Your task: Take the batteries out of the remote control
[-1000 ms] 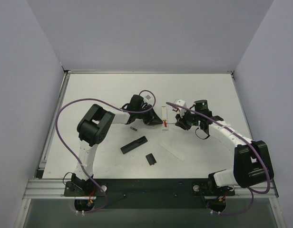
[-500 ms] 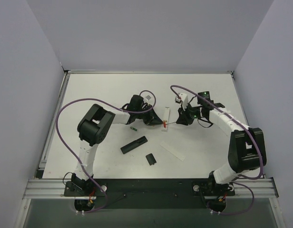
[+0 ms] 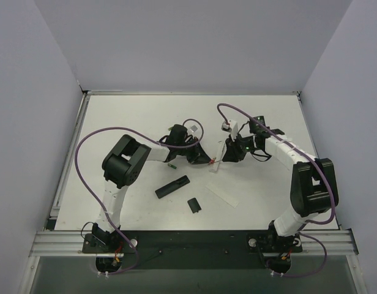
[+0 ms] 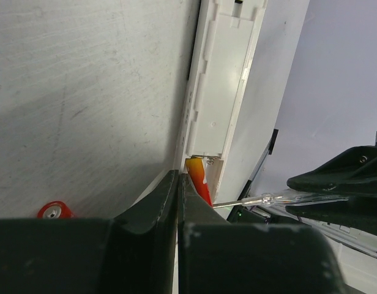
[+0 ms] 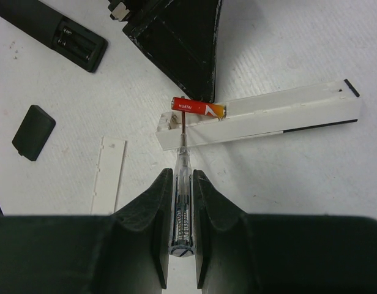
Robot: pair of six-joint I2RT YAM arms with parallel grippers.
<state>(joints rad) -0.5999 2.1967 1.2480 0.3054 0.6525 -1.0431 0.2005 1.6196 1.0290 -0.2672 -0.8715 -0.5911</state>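
Right gripper point(image 5: 182, 174) has stayed close to the left one since a second ago, its elbow now lifted; the white remote point(image 5: 280, 116) is still crowded by both tips.

Right gripper is clamped on a clear-handled screwdriver point(image 5: 181, 158), shaft pointing straight ahead of the fingers; the blade tip touches a red-orange battery point(image 5: 197, 108) at the near end of the white remote; that battery sits tilted, one end raised out of its bay.

Left gripper point(image 4: 178, 177) has its jaws pressed together, only a hairline between them; the tip is just at the orange end of that battery; whether it touches it, cannot tell; the white remote runs away ahead of the fingers; a small red piece point(image 4: 52, 211) lies on the table point(image 4: 84, 92) left of the fingers, what it is I cannot tell.

Black remote control point(image 5: 35, 21) lies ahead and left of the right gripper, beyond the left gripper's fingers, slot face up; no batteries sit in the slot.

Green battery point(image 3: 172, 165) lies loose on the table just beside the left arm's wrist, between it and the black remote control.

Black cover point(image 5: 33, 131) lies left of the right fingers; white cover strip point(image 5: 109, 174) just left of them, nearer.
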